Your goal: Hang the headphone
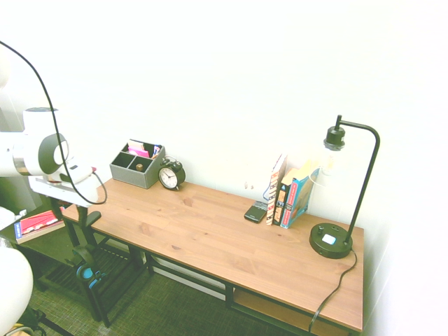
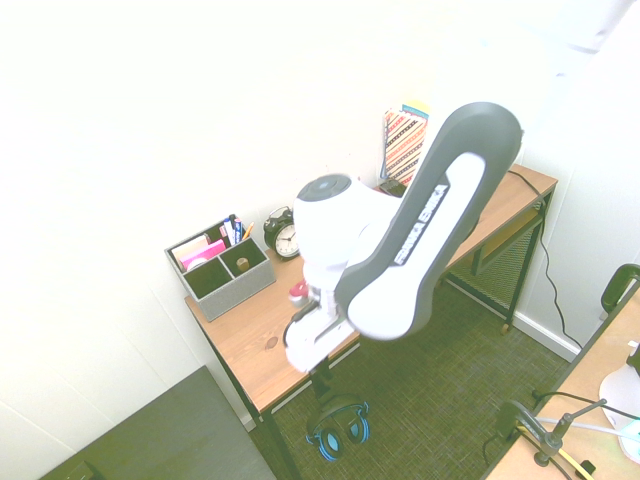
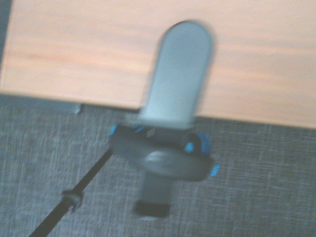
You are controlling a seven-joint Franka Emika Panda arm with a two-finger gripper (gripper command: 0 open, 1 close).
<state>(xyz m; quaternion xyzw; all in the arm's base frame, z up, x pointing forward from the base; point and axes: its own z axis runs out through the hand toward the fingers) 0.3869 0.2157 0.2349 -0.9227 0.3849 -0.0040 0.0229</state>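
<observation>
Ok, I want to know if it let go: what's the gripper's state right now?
Gripper: can't tell whether open or closed; not holding the headphones, which hang below it.

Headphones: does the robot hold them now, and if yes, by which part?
No, nothing looks held. The headphones hang by their headband on the dark hanger at the desk's edge.

White Franka arm [image 2: 415, 235], smooth rounded shells. Dark grey panel runs around the white link, "FRANKA EMIKA" lettered on a pale strip. Round grey cap on a white joint. Small red part near the wrist. Silvery band on one link, exterior view. White hand housing.
</observation>
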